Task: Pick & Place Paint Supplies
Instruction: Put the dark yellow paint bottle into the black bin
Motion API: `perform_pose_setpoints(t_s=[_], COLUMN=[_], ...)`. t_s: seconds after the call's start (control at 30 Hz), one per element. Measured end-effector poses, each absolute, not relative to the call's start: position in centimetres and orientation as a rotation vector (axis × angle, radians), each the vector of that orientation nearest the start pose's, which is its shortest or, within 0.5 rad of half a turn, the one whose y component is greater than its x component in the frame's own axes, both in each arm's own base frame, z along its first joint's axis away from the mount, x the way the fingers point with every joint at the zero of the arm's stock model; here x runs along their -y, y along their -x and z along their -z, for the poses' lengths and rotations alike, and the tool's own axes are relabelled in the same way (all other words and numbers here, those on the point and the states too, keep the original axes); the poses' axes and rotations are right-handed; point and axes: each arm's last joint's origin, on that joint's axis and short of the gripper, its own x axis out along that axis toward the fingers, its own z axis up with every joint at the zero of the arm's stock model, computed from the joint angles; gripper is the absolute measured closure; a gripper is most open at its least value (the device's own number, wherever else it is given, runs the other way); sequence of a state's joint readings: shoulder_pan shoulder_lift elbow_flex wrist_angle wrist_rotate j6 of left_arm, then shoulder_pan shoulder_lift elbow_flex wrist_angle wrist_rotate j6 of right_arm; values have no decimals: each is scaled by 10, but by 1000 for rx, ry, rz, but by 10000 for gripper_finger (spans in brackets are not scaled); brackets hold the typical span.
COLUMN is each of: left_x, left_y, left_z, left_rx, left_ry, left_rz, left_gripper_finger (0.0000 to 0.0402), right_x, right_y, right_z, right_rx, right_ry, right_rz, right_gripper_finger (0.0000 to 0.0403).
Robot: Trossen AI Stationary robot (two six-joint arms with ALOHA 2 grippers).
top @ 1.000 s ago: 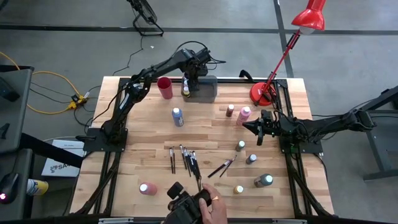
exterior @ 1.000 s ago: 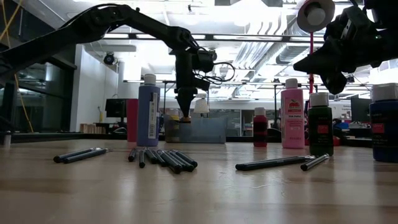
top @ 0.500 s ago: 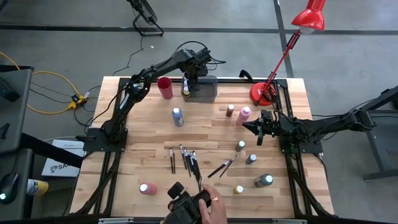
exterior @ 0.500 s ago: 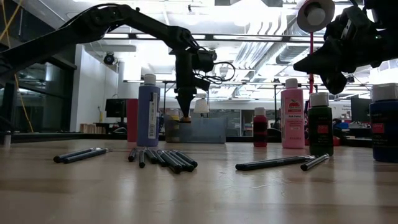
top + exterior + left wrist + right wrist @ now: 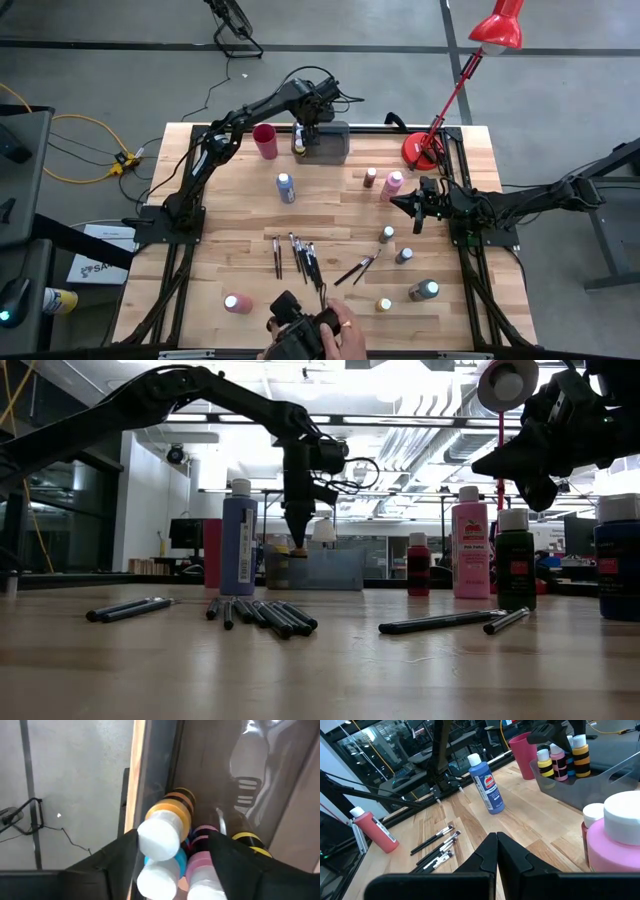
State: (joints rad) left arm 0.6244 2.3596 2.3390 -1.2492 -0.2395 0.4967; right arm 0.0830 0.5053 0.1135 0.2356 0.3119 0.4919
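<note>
Bottles partly sorted into the grey tray (image 5: 335,147)

The left gripper (image 5: 299,144) hangs over the tray's end, fingers spread around a yellow bottle (image 5: 167,822) standing inside with others. The right gripper (image 5: 496,851) waits clenched, well right of the tray. Many bottles and the paintbrushes (image 5: 300,256) remain outside it.

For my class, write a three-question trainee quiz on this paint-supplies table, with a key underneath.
1. True or false: the left gripper is over the grey tray.
2. Multiple choice: beside the tray stands A) a red cup, B) a green bowl, C) a white plate.
3. Fill in: the right gripper hangs near the ____ bottle with its fingers together.

Key: 1 true; 2 A; 3 pink.
</note>
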Motion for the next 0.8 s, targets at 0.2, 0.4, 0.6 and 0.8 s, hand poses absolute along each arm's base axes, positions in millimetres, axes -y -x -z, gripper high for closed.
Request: perform_pose_setpoints(t_s=[0.2, 0.4, 0.6, 0.8], left_x=[-280, -261, -225, -193], left_y=[-391, -389, -393, -397], left_z=[-268, -310, -352, -379], left_rx=[-1424, -1304, -1091, -943], left_ry=[-295, -408, -495, -611], left_rz=[-465, -433, -238, -92], left_gripper_finger=[141, 152, 171, 195], right_x=[-2, -2, -2, -2], right_y=[-133, -133, -133, -133], right_z=[-178, -178, -178, -178], right_rx=[-94, -94, -93, -94], right_ry=[-458, -458, -458, -458], right_rz=[260, 261, 261, 261], right_gripper_finger=[400, 400, 400, 400])
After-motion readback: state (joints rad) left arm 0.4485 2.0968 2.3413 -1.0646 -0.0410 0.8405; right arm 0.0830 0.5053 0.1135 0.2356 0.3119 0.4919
